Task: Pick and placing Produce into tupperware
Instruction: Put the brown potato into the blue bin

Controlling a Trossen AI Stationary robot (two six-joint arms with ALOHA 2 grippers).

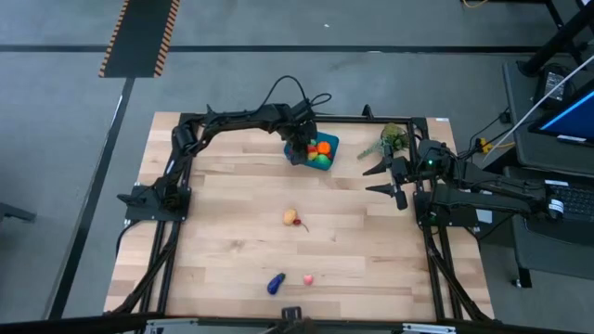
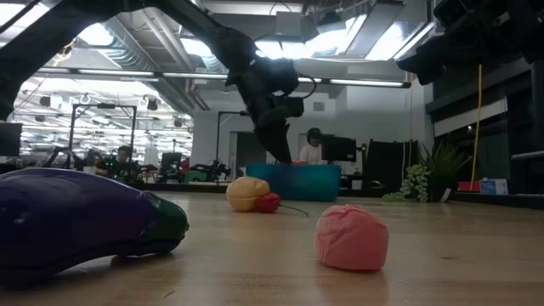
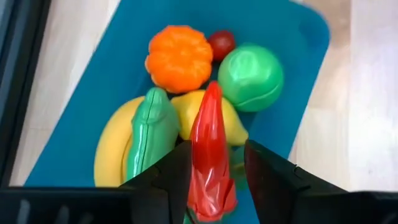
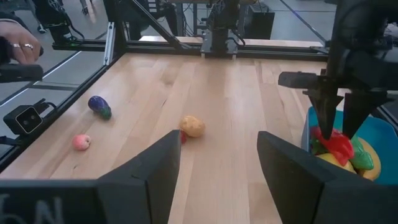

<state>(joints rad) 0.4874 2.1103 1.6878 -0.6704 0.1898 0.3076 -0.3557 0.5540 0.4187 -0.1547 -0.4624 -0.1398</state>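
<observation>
- Red pepper [image 3: 210, 155]: I see it between left gripper [image 3: 217, 171] fingers, parted, over the tupperware [image 3: 292, 112].
- Right gripper [image 4: 217, 163]: parted, empty; open surface [image 4: 236, 112] ahead.

No legible text, label, brand or number anywhere in the four views. Only faint pale marks, unreadable, on the dark housing at the near edge of the right wrist view, below the wooden table [image 4: 236, 99].

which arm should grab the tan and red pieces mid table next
Probably the right: right gripper hangs open and empty beside the table's right edge. Left gripper is over the tub, the red pepper between its fingers.
</observation>
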